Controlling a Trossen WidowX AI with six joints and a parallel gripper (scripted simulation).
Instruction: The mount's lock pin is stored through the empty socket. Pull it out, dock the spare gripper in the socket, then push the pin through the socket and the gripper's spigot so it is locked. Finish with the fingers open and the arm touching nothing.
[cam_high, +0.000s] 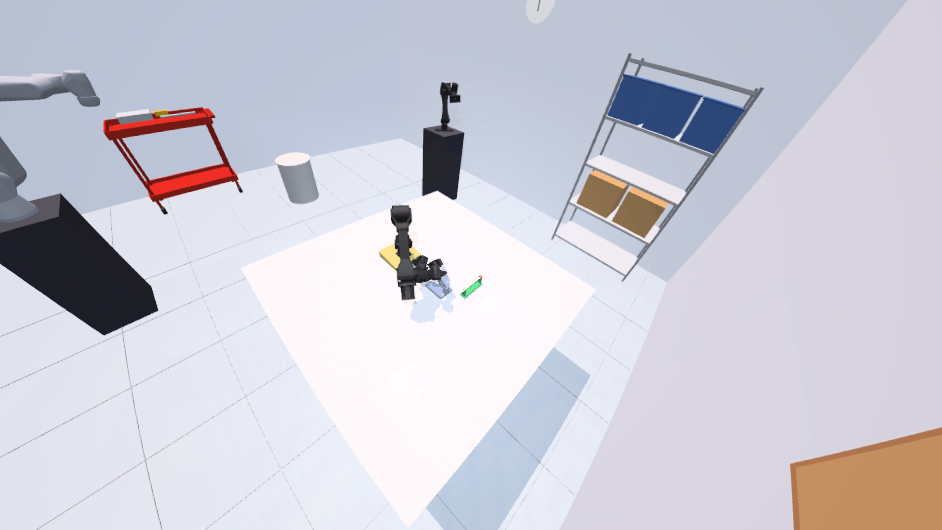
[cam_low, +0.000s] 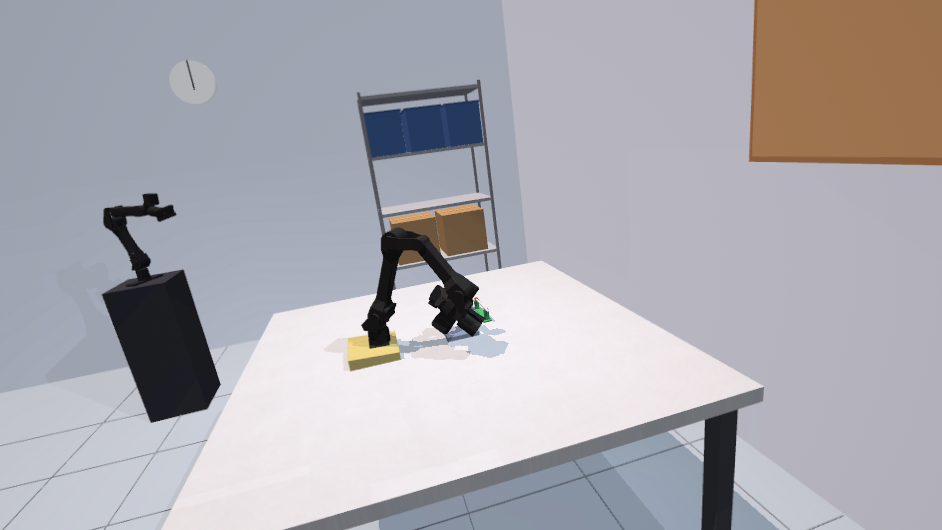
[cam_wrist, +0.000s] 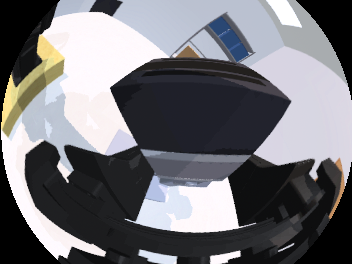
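Observation:
My gripper (cam_high: 434, 270) (cam_low: 463, 319) is low over the table, bent down over the pale blue-grey mount (cam_high: 440, 288) (cam_low: 459, 335). In the wrist view its fingers stand on both sides of a wide dark body, the spare gripper (cam_wrist: 200, 112), and are shut on it. The spare gripper's lower end sits at the mount's socket (cam_wrist: 188, 179); I cannot tell how deep it is seated. The lock pin (cam_high: 471, 288) (cam_low: 484, 314) with a red end lies on a green holder on the table just to the right of the mount, outside the socket.
The arm's yellow base block (cam_high: 388, 255) (cam_low: 372, 352) (cam_wrist: 26, 90) stands behind the mount. The white table (cam_high: 368, 369) (cam_low: 526, 395) bears nothing else. A black pedestal with a second arm, a shelf rack, a red cart and a bin stand off the table.

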